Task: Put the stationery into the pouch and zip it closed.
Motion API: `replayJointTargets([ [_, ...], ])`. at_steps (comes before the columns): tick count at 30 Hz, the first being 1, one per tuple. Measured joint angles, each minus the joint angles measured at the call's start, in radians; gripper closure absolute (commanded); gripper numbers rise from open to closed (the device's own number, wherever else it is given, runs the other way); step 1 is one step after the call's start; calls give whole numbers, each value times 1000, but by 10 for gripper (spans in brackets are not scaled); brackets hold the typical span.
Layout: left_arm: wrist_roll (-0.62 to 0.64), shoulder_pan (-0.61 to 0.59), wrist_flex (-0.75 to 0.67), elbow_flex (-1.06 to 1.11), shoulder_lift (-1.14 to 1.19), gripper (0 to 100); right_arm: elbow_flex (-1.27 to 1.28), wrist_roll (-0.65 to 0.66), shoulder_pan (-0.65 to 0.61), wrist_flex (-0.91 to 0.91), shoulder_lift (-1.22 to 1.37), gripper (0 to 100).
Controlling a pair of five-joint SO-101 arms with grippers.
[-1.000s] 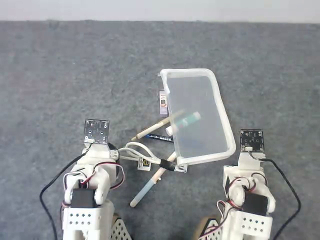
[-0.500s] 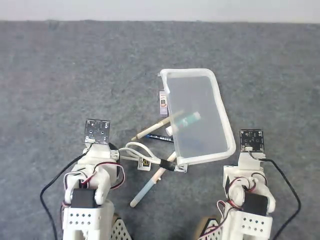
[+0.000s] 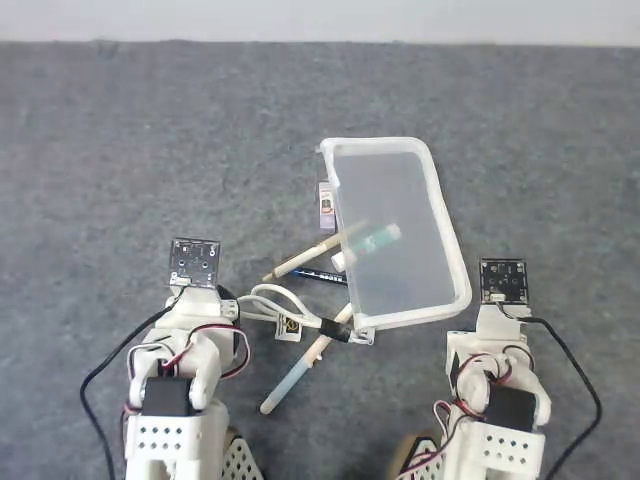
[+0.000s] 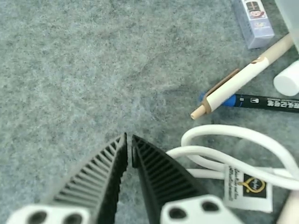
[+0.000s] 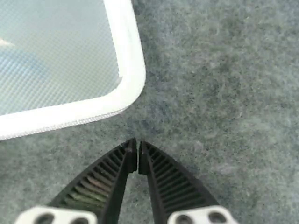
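Grey felt table (image 3: 110, 150) on my screen, and farthest left is the left gripper (image 4: 129, 143), clenched on nothing, tips just above bare felt. Next to it lies a white cord (image 4: 233, 140) looped round with a paper tag. Beyond that are a cream pen (image 4: 243, 80), a dark marker (image 4: 268, 102) crossing under it, and a small boxed eraser (image 4: 254, 21). A long pale pen (image 3: 298, 370) lies across the cord's end.

The cream pen's far end runs in at the left edge of the translucent pouch (image 3: 455, 265). I cannot tell whether it is inside the pouch or only under it. Just off the pouch's near right corner hangs the right gripper (image 5: 138, 150), also pinched closed and empty.

My worry is the tangle. If I grab any pen, the cord may drag along and scatter the rest. The pouch looks limp, so with nothing pinning it, pushing stationery in could shove it away across the felt.
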Motion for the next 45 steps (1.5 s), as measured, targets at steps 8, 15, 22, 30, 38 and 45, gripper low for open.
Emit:
replayJointTargets([
  [8,-2,-43,0,-38,0,989,-9,2,0,0,0,991],
  [15,0,-120,0,-49,0,988,-155,2,-14,37,-2,991],
  [22,0,-120,0,-49,0,988,-265,2,-118,110,-6,992],
  [30,0,-120,0,-49,0,988,-267,2,-203,112,-9,992],
  [38,0,-120,0,-49,0,988,-374,2,-206,124,61,992],
  [45,0,-120,0,-49,0,988,-594,2,-215,149,362,992],
])
